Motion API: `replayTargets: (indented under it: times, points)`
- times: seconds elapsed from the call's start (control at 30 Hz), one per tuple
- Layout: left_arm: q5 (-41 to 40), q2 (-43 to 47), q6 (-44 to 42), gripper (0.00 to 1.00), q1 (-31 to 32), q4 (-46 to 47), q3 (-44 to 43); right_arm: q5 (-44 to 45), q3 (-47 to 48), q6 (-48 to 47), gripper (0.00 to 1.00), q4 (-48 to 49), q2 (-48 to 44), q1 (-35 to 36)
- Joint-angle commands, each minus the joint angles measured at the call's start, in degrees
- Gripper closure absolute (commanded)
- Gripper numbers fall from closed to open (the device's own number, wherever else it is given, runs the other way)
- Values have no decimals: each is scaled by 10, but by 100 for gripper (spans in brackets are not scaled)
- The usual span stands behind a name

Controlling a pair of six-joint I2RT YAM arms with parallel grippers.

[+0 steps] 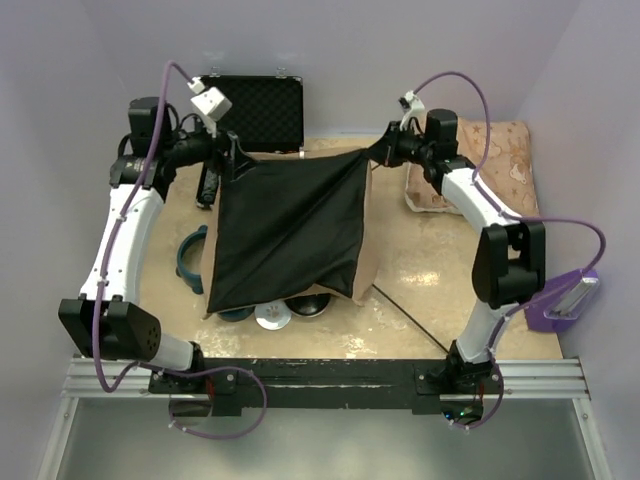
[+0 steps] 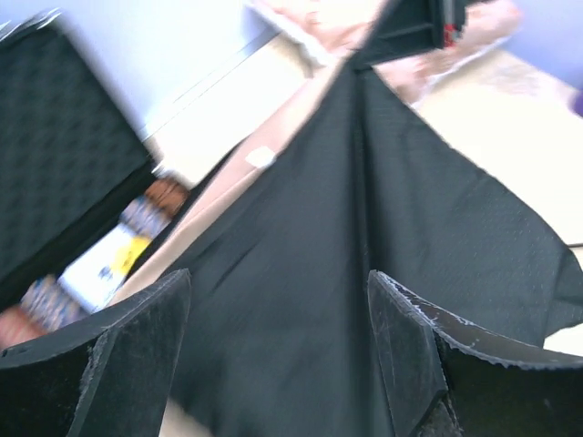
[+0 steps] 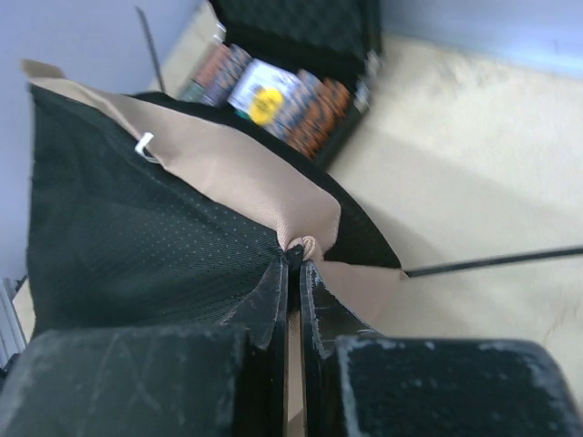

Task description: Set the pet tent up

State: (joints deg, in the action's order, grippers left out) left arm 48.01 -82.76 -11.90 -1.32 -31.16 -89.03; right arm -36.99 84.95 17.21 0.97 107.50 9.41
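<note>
The pet tent point(image 1: 290, 230) hangs as a flat sheet, black lining up, with tan canvas showing at its right and lower edges. My right gripper point(image 1: 378, 155) is shut on its far right corner; in the right wrist view the right gripper point(image 3: 293, 259) pinches a knot of tan and black cloth point(image 3: 182, 228). My left gripper point(image 1: 232, 165) is at the far left corner. In the left wrist view the left gripper point(image 2: 278, 282) stands wide open, with the black lining point(image 2: 364, 228) between and beyond its fingers. A thin black pole point(image 1: 410, 318) lies on the table.
An open black foam-lined case point(image 1: 255, 110) stands at the back, packets inside it point(image 3: 273, 91). The leaf-patterned pillow point(image 1: 500, 165) lies back right. A teal ring point(image 1: 190, 255) and round bowls point(image 1: 272, 315) sit by the tent's near left edge. A purple object point(image 1: 560, 300) is at the right.
</note>
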Motion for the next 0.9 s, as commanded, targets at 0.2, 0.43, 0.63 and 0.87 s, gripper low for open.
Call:
replayTargets:
  times: [0.2,0.43,0.63,0.87]
  points:
    - [6,-12,135,3,133,170,-15,60,-3,22,100,61,-155,92]
    - [-74,1,138,1,205,228,18,124,-8,41,100,64,-185,135]
    - [-162,-14,122,1,237,239,23,109,-13,66,100,89,-191,144]
    - [-49,-27,155,19,180,218,-34,21,3,5,100,98,-201,147]
